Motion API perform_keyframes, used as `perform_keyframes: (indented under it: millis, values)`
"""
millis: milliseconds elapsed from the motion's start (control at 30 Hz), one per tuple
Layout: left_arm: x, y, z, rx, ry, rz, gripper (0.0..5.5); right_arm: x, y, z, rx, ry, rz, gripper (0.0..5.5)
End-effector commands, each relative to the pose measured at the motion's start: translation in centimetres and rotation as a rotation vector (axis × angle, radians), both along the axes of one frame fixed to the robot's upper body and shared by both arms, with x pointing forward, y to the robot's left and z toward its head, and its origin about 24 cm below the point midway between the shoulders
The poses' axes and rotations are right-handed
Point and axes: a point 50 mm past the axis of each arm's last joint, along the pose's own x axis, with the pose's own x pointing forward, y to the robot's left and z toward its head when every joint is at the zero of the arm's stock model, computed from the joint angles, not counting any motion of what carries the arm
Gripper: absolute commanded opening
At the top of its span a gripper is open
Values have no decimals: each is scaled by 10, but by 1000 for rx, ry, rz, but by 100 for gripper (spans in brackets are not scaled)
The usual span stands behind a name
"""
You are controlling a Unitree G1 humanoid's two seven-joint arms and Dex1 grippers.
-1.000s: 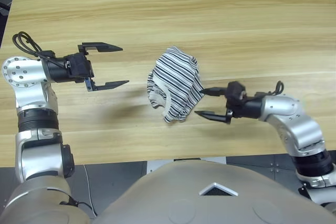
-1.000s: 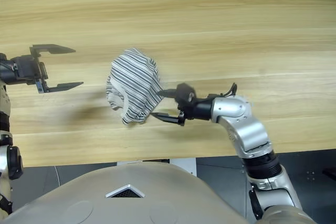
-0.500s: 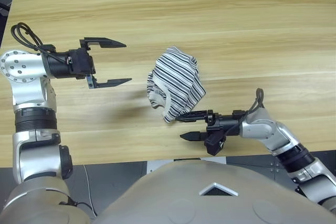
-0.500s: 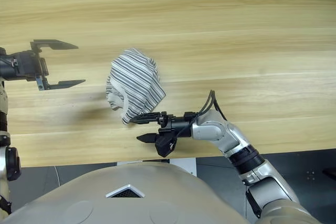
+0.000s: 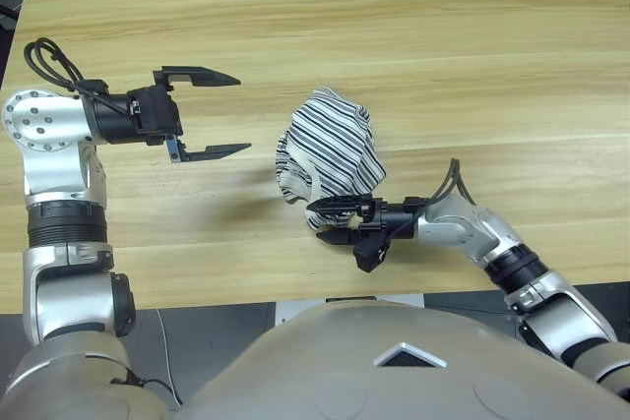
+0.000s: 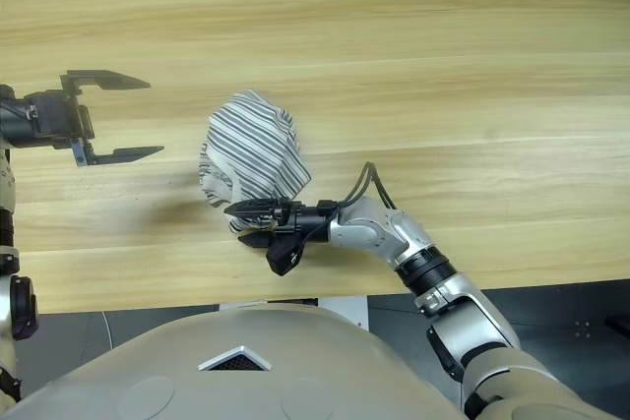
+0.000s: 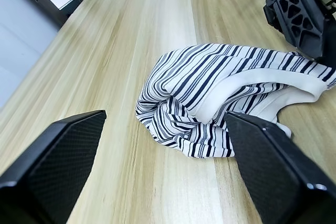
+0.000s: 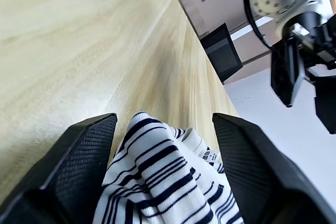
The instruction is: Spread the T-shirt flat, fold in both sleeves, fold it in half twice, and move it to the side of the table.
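Observation:
A black-and-white striped T-shirt (image 5: pixel 330 150) lies crumpled in a heap near the middle of the wooden table (image 5: pixel 443 36). My left gripper (image 5: pixel 240 113) hovers open to the shirt's left, a hand's width away, fingers pointing at it; the left wrist view has the shirt (image 7: pixel 210 98) lying ahead between its fingers (image 7: pixel 58 166). My right gripper (image 5: pixel 316 221) lies low at the shirt's near edge, pointing left and open. In the right wrist view, striped cloth (image 8: pixel 168 182) sits between its two pads (image 8: pixel 86 171). My right gripper (image 7: pixel 299 19) is also in the left wrist view, beyond the shirt.
The table's near edge (image 5: pixel 197 299) runs just behind my right forearm. Its left edge (image 5: pixel 22 27) meets dark floor at the upper left. Bare wood stretches far and right of the shirt.
My right gripper swung from the shirt's right side, down along the near edge, and now straddles the shirt's near hem. The left gripper crept slightly toward the shirt. The shirt has not moved.

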Motion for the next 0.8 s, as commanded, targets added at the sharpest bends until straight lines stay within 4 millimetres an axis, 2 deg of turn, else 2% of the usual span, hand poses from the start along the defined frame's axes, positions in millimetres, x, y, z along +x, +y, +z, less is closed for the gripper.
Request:
perform_keyframes:
  millis: [33, 167, 267, 800]
  values:
    - [-1, 2, 2, 20, 3, 22, 419, 4, 5, -8, -55, -58, 8, 338]
    - [-3, 4, -1, 20, 8, 31, 419, 5, 7, -11, -51, -67, 2, 338]
    - [-4, 5, -2, 22, 9, 37, 419, 4, 7, -12, -40, -53, -4, 300]
    - [-4, 5, -5, 29, 6, 43, 419, 3, 6, -14, -48, -56, -3, 22]
